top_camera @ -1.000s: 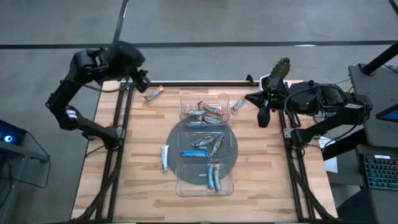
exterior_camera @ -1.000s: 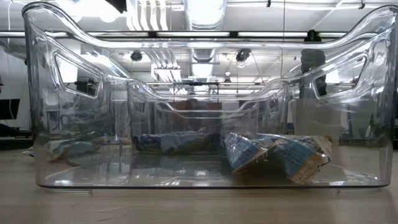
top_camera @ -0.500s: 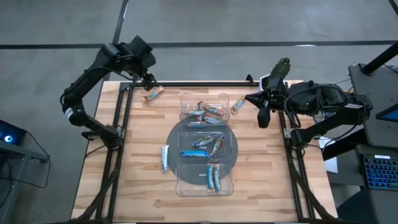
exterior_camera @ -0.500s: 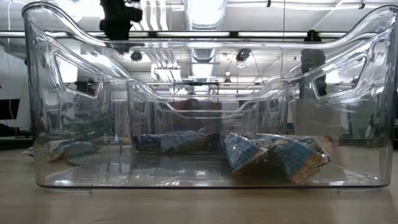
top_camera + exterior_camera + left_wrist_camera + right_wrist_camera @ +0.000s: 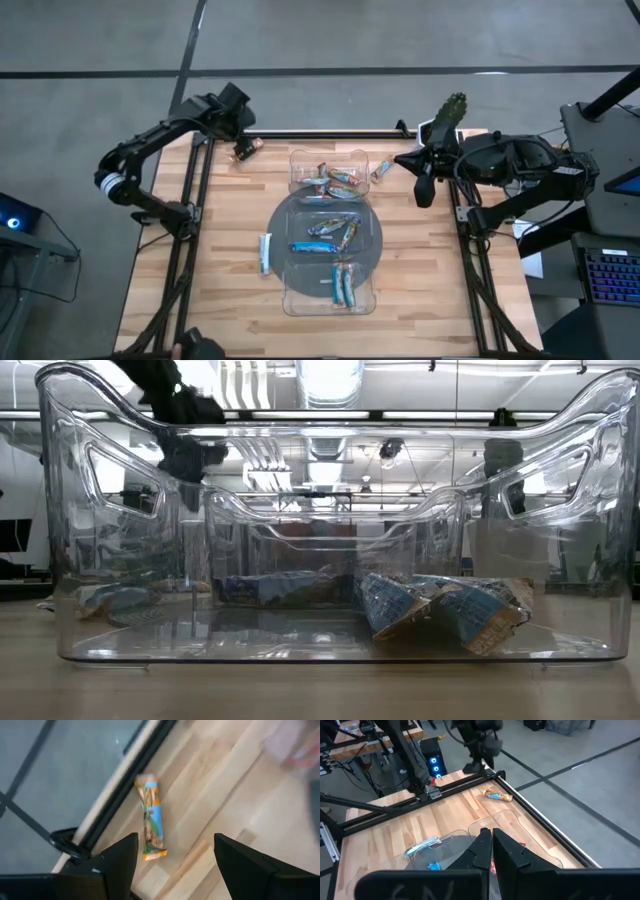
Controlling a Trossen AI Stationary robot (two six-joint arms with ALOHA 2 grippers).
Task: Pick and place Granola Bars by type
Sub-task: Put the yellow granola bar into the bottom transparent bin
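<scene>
Granola bars lie sorted in a clear compartment tray (image 5: 372, 262): red and pale blue ones (image 5: 335, 180) in the far compartment, dark multicoloured ones (image 5: 330, 232) in the round middle, light blue ones (image 5: 343, 285) in the near one. Loose on the table lie an orange-and-blue bar (image 5: 249, 148) at the far left corner, a light blue bar (image 5: 265, 252) left of the tray, and a bar (image 5: 381, 170) right of the far compartment. My left gripper (image 5: 175, 865) is open well above the corner bar (image 5: 151, 817), not touching it. My right gripper (image 5: 487, 845) is shut, held over the far right of the table (image 5: 424, 186).
A black rail (image 5: 320, 132) runs along the table's far edge right behind the corner bar, and black frame bars (image 5: 190, 220) run down both sides. A green prickly object (image 5: 450, 110) stands at the far right corner. Bare wood shows left and right of the tray.
My left arm has stretched out toward the far left corner. Its gripper has moved toward the table's right and come down over the orange-and-blue bar; in the low view it drops in from the top. The bars and the right arm have kept still.
</scene>
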